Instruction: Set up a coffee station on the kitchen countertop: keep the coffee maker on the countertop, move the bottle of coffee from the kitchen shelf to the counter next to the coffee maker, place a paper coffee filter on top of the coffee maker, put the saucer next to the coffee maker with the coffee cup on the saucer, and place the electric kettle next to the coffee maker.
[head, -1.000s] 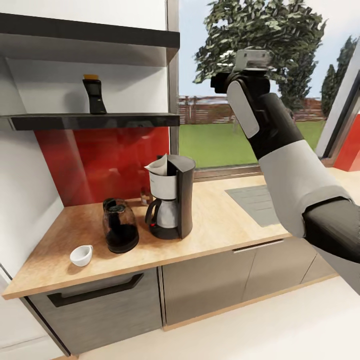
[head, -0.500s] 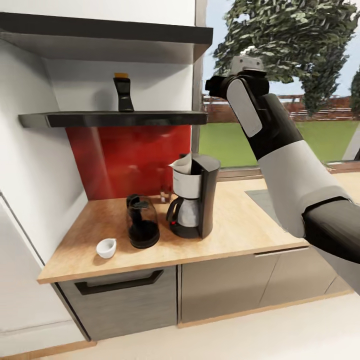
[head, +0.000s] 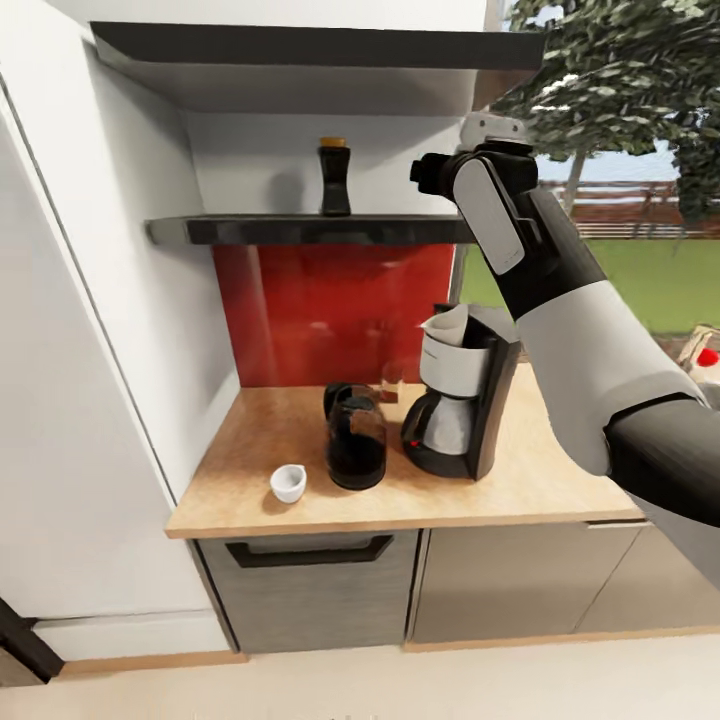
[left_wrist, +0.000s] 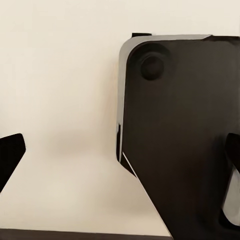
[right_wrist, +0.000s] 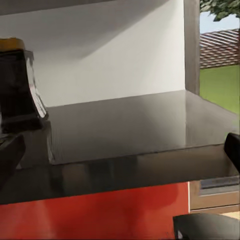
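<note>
The dark coffee bottle with a yellow cap stands on the black shelf. My right gripper is raised at shelf height, to the right of the bottle and apart from it. In the right wrist view the bottle stands on the shelf ahead of the open gripper, with nothing between its fingers. On the counter below, the coffee maker carries a paper filter. The dark kettle stands beside it and the white cup beyond that. My left gripper is open over pale floor.
The wooden countertop ends at a white wall panel on the left. A red backsplash lies under the shelf, with a second shelf above. A window is at the right. A small glassy item sits behind the kettle.
The whole view has swung left, so the shelf and counter things now sit further right in the picture. The bottle now appears closer to my raised right gripper, which holds its pose.
</note>
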